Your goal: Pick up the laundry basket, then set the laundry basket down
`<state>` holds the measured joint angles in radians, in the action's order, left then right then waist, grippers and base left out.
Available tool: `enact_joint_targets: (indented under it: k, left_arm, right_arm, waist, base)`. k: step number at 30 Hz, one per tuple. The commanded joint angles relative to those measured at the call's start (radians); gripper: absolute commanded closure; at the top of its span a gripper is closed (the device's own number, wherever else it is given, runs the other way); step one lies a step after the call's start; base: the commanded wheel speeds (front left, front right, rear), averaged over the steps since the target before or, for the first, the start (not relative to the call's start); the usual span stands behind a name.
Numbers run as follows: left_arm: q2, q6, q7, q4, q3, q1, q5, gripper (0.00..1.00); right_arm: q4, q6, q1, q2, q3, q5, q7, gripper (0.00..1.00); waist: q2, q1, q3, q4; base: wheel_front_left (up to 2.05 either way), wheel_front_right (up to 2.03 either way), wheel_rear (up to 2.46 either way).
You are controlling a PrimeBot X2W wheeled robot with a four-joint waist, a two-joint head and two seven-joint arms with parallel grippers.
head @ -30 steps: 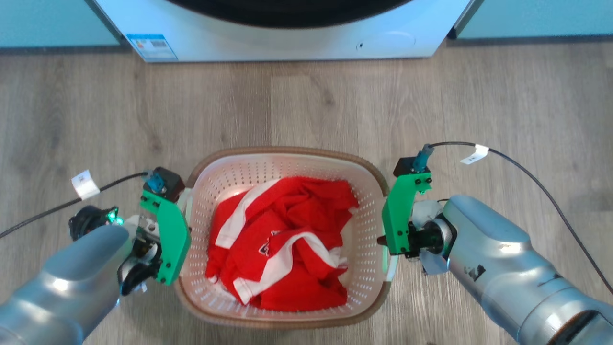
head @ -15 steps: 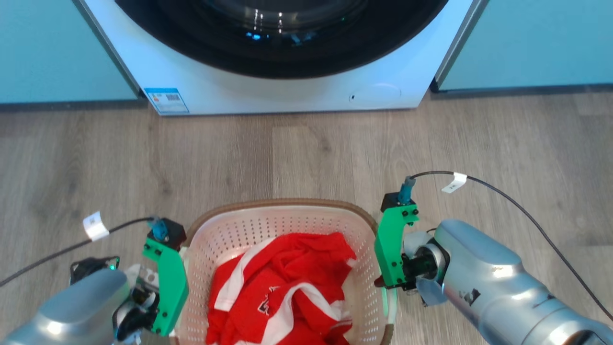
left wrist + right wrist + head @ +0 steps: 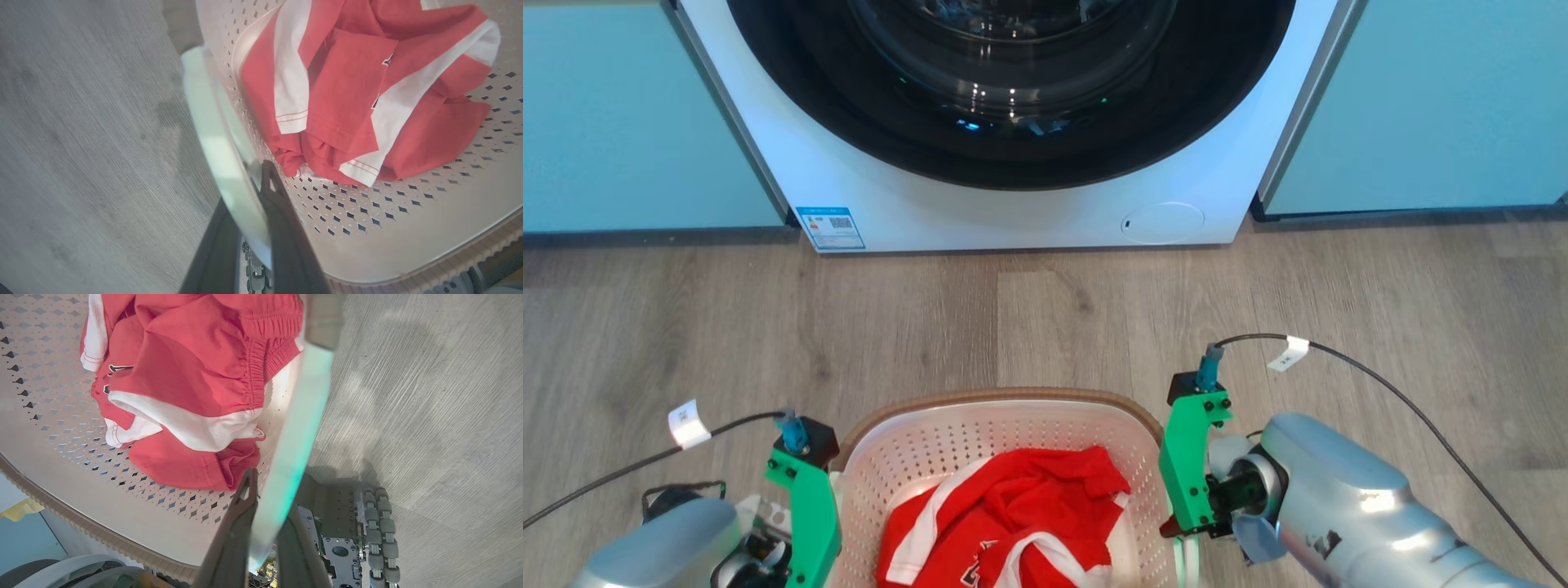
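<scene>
The laundry basket (image 3: 996, 398) lies lengthwise between the left tool (image 3: 245, 185) and right tool (image 3: 271, 492), each pinching a side handle (image 3: 212, 122).

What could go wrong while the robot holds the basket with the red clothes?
The left gripper and right gripper each pinch only thin white handles, so one might slip and the laundry basket could tip. If it tilts, the red clothes might spill onto the floor. The washer stands ahead, so the basket might bump it.
</scene>
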<state>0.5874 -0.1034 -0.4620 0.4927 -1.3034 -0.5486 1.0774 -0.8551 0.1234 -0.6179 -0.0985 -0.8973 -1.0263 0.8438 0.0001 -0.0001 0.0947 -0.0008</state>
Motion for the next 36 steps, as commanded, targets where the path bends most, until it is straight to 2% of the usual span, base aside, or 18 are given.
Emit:
enact_joint_targets:
  k: [1,36]
  left_arm:
    - [-0.011,-0.027,0.015,-0.071,0.023,-0.036,0.007,1.00]
    - [-0.026,-0.027,0.025,-0.044,0.023,-0.046,0.028,1.00]
  right_arm:
    - [0.067,0.007,-0.018,0.045,0.003,0.009,-0.001,1.00]
    - [0.146,0.007,0.042,0.042,0.123,0.120,0.076,1.00]
  waist:
    - [-0.0001,0.0001,-0.005,0.003]
    - [-0.0001,0.0001,-0.036,0.013]
  base:
    - [0.00,0.00,0.00]
    - [0.00,0.00,0.00]
